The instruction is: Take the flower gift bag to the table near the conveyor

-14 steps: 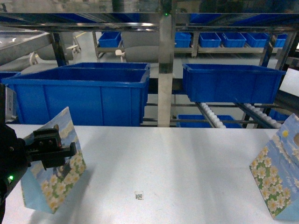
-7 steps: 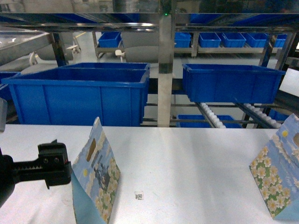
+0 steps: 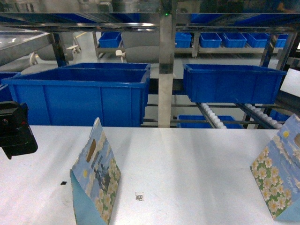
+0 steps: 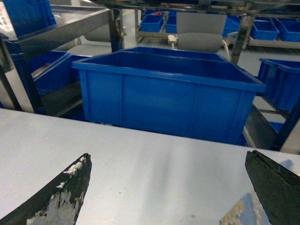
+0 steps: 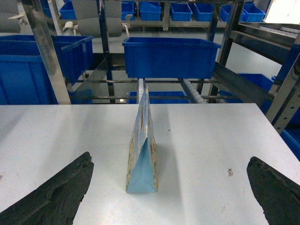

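Note:
A flower gift bag [image 3: 96, 178] stands upright on the white table [image 3: 187, 159], left of the small code mark [image 3: 139, 196]. Its corner [image 4: 239, 213] shows low in the left wrist view, by the right finger. My left gripper [image 4: 168, 159] is open with only tabletop between its fingers. In the head view, only the left arm's black body [image 3: 14, 136] shows, well left of the bag. Another flower bag [image 3: 281, 183] stands at the table's right edge. My right gripper [image 5: 169, 159] is open, with a bag [image 5: 142, 150] standing edge-on ahead of it. The conveyor [image 3: 213, 117] runs behind the table.
Two large blue bins [image 3: 79, 96] [image 3: 232, 82] sit beyond the table's far edge. A steel post [image 3: 166, 65] rises between them. Conveyor rollers [image 5: 187, 86] lead to a blue bin [image 5: 171, 56]. The table's right edge [image 5: 274, 136] lies near steel frame rails.
The left gripper carried the bag rightward, let go of it near the code mark, then drew back to the left. The bag now stands alone. The right bag has not moved.

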Controlling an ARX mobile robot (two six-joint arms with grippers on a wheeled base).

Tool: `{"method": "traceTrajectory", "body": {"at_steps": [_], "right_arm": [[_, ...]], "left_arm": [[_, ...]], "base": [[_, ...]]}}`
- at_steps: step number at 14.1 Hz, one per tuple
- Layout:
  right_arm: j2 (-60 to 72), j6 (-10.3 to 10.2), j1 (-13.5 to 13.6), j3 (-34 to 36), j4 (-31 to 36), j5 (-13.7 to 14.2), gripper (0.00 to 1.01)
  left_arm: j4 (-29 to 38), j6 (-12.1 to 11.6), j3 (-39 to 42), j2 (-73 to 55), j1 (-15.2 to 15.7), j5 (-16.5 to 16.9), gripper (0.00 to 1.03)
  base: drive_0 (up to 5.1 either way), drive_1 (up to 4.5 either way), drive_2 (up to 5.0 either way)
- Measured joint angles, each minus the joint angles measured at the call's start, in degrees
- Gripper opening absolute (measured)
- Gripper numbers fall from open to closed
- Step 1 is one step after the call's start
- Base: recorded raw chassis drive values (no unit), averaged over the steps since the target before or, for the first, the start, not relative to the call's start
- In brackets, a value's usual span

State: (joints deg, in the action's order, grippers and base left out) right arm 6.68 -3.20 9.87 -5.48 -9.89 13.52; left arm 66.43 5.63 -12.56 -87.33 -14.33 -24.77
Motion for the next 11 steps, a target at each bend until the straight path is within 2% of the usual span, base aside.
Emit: {"method": "traceTrajectory", "body": {"at_steps": [2,4,6,8,9,10,11], "right_arm": [[0.0,0.0,0.0,0.0,0.0,0.0,0.98],[0.0,0.0,0.0,0.0,0.0,0.0,0.98],[0.0,0.0,0.0,0.0,0.0,0.0,0.98],[0.0,0.0,0.0,0.0,0.0,0.0,0.98],[0.0,0.0,0.0,0.0,0.0,0.0,0.98],[0.0,0.0,0.0,0.0,0.0,0.0,0.98],[-6.4,2.4,-10.2,4.7,9.7,-13.3,0.60]], "left_arm": [[-10.2,0.1,2.0,12.5,-2.2,3.7,0.98],[-20.8,0.2,4.5,24.7,-4.1,5.8,0.98],[-32.7,0.2,7.2,38.3,-8.7,5.4,0.98],[-44.9,0.2,9.6,50.8,-15.3,1.0,0.98],[-52.5,0.3,10.5,57.8,-20.3,-3.4,0.98],[-60.0,2.0,10.8,66.4,-25.9,-9.7,0.98],[-58.8,-4.2,11.7,79.4,-13.8,-3.9,0.54]], "base": [[0.0,0.00,0.0],[0.0,0.00,0.0],[0.0,0.00,0.0],[0.0,0.00,0.0],[0.0,0.00,0.0],[0.0,0.00,0.0],[0.0,0.00,0.0]]}}
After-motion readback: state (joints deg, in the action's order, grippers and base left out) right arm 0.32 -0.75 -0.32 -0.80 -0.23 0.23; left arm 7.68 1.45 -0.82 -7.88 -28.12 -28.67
